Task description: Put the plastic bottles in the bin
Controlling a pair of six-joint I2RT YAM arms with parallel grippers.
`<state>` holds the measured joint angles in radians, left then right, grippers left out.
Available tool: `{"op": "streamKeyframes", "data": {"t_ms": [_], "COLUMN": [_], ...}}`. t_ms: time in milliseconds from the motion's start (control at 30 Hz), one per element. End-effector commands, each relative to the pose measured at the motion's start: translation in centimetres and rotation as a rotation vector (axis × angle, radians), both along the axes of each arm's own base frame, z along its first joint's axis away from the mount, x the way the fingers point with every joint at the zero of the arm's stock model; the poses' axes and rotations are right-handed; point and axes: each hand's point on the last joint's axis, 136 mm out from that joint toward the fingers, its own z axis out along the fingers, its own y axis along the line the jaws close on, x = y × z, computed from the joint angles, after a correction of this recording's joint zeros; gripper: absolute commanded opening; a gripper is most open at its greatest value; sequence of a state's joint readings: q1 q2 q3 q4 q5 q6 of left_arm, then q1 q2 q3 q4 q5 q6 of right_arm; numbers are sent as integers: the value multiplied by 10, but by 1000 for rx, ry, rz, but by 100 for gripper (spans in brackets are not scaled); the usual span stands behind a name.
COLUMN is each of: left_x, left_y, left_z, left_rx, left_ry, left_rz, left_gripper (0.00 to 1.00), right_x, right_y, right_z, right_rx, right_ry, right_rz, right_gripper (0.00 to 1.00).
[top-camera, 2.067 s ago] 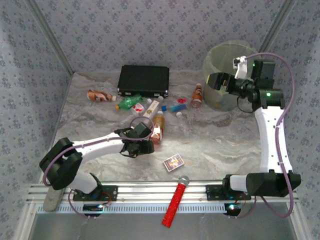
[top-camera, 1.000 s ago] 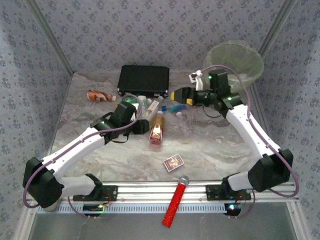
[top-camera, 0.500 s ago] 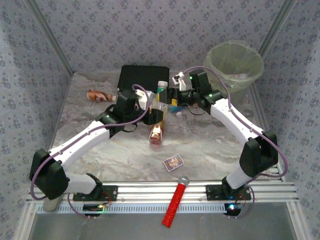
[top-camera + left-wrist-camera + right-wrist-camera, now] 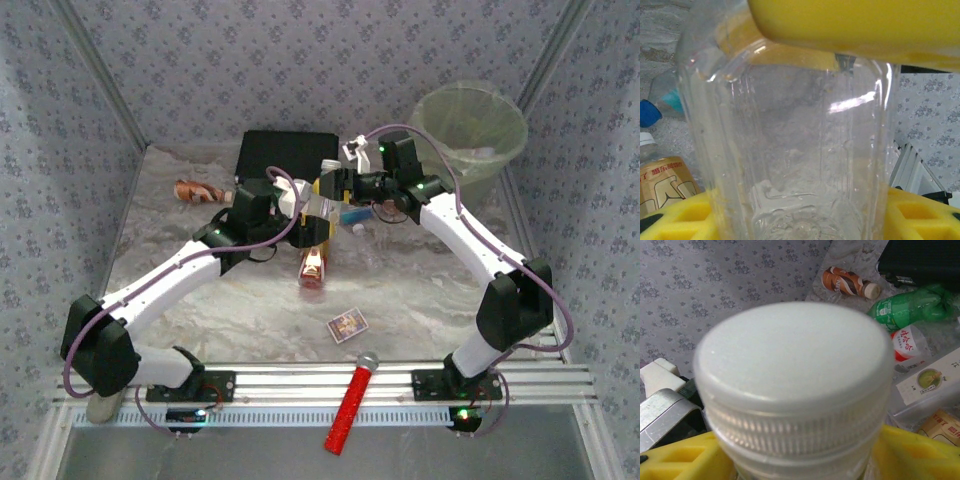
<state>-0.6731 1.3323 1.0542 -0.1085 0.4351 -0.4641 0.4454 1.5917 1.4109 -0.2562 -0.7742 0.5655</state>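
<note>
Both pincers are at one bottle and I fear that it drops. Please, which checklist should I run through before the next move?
1. The left pincer shut on the clear bottle: ok, body clamped between yellow pads.
2. The right pincer around the bottle just below the white cap: ok.
3. Grip of the right pincer firm: cannot tell.
4. The bin upright, mouth open: ok.
5. The table free of bottles: not ok; the green bottle and others lie there.
</note>
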Motion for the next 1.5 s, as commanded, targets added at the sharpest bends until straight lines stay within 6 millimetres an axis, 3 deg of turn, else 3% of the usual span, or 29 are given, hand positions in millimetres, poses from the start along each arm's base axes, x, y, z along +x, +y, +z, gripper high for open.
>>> {"op": "streamKeyframes", "data": {"t_ms": [0,333,467,600,833,967,1233,1467], "left_x": [3,0,-6,-9,-8,-7,-17,-26], "left_y": [-4,11,19,31,60,79,104,109], "left_z": [25,28,21,6,-34,-63,-92,-102], "left_rx": [-52,-34,-10,41,156,234,310,319], "left_ry": [-57,-75,-58,-25,80,151,207,224], "left_rz": [-13,45,59,98,250,363,524,546], "left_gripper": [51,96,100,100,100,100,100,100], "right_x": [11,18,29,42,72,86,124,154], "right_y": [-5,-32,-61,-107,-214,-277,-370,-407], "right_z": [8,40,66,95,146,156,123,67], "right_rx": [3,-47,-94,-202,-345,-506,-689,-767], "right_ry": [-27,-105,-174,-267,-399,-443,-353,-227], "right_rz": [-25,-71,-125,-239,-569,-793,-1017,-1036], "right_gripper": [61,55,55,54,53,52,51,51]}}
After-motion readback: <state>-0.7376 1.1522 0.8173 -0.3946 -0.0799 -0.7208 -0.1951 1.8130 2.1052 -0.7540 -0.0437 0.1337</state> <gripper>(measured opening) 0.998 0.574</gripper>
